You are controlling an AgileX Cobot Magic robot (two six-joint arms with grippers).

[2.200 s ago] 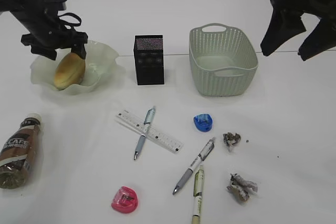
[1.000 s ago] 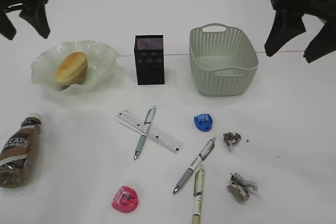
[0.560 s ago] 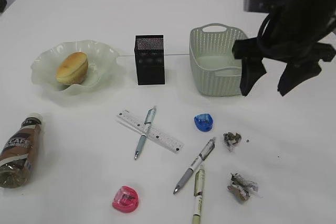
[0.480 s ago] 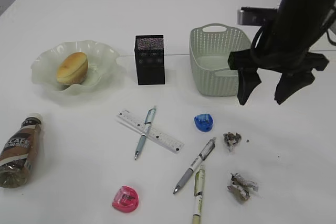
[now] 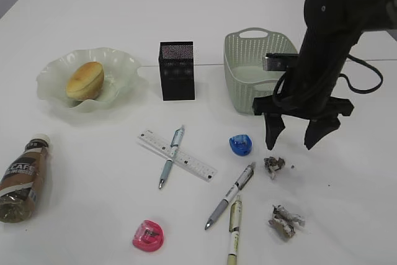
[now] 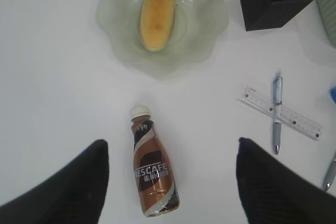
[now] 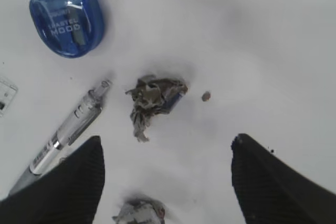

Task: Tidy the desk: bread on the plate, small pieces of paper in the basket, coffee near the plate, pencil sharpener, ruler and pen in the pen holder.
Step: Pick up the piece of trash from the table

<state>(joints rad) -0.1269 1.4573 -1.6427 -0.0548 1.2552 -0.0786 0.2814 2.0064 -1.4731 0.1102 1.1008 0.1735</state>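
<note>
The bread (image 5: 84, 80) lies on the pale wavy plate (image 5: 124, 65). A coffee bottle (image 5: 22, 178) lies on its side at the front left, and in the left wrist view my open left gripper (image 6: 171, 145) hangs high above the coffee bottle (image 6: 153, 171). My right gripper (image 5: 293, 139) stands open just above a small crumpled paper (image 5: 273, 165), which shows ahead of its fingers as paper (image 7: 155, 98). A second paper (image 5: 285, 221) lies nearer. The ruler (image 5: 186, 159), several pens (image 5: 231, 195), a blue sharpener (image 5: 239, 145) and a pink sharpener (image 5: 148, 236) lie loose.
The black mesh pen holder (image 5: 177, 71) stands at the back centre. The pale green basket (image 5: 248, 79) sits right of it, directly behind my right arm. One pen (image 5: 170, 156) lies across the ruler. A tiny scrap (image 7: 206, 96) rests beside the paper.
My right arm has swung down and left from the back right to hang over the small paper. The left arm has lifted off the plate and out of the exterior view.
</note>
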